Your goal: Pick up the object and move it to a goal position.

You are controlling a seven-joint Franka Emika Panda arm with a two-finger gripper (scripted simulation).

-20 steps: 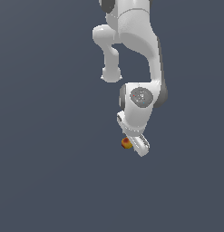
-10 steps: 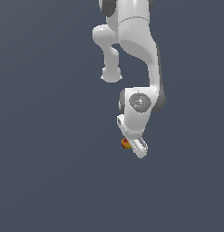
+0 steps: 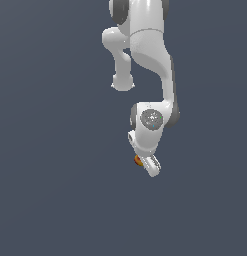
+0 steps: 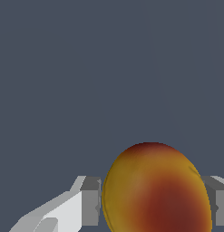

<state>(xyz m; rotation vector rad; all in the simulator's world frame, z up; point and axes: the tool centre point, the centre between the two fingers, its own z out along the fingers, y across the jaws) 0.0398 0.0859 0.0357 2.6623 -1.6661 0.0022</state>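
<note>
In the wrist view, nearest the camera, the ball (image 4: 156, 190) fills the space between the two fingers (image 4: 88, 199) of the gripper (image 4: 152, 201) — orange-yellow round its edge, a deep reddish patch low on its face. One grey pad sits tight against one flank of it and the other pad shows at the opposite flank, with no gap to be seen on either side, so the gripper reads as closed on the ball, narrow to the ball's own width. The ball sits between the pads but bulges well past them toward the camera's far field, so the hold looks to be across its middle rather than deep.

Beyond it there is only flat grey-blue ground, with no marker of a goal in sight.

In the exterior view the arm (image 3: 145, 55) hangs down from the top of the picture, wrist bent, and the gripper (image 3: 147, 165) points down and toward the exterior view's right; the ball (image 3: 138, 160) shows only as a small orange speck at the fingers. Whether it is off the worktop cannot be told from here.

The step in hand is likely the carry. To do it well: keep the squeeze constant, since a round ball may roll out of flat pads, move smoothly without sharp wrist turns, and avoid sudden stops.
</note>
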